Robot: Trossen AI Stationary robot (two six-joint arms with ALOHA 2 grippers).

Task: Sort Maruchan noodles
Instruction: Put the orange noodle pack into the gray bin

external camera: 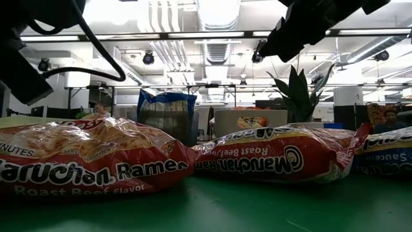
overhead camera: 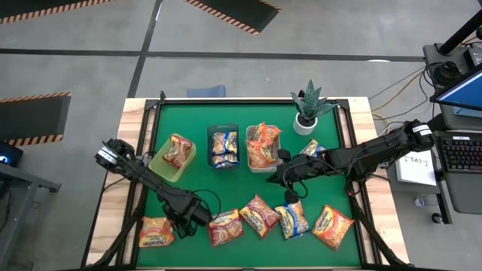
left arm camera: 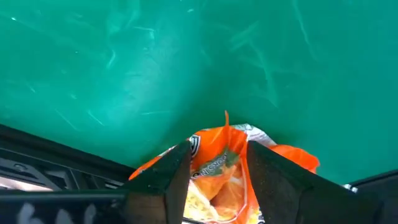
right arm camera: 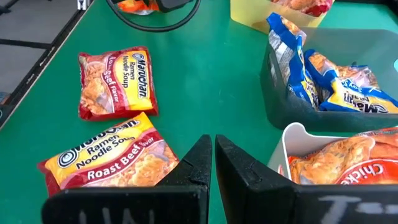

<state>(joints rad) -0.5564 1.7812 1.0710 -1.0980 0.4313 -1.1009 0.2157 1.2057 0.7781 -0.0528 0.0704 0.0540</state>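
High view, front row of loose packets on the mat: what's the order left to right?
Orange packet in the left gripper → red packet → red packet → blue-and-yellow packet → orange-red packet.

A green desk (overhead camera: 248, 117) is seen. Red, orange and blue-and-yellow noodle packets (overhead camera: 260, 215) are shown beside a yellow-green bin (overhead camera: 160, 168) and a dark bin (overhead camera: 223, 129).
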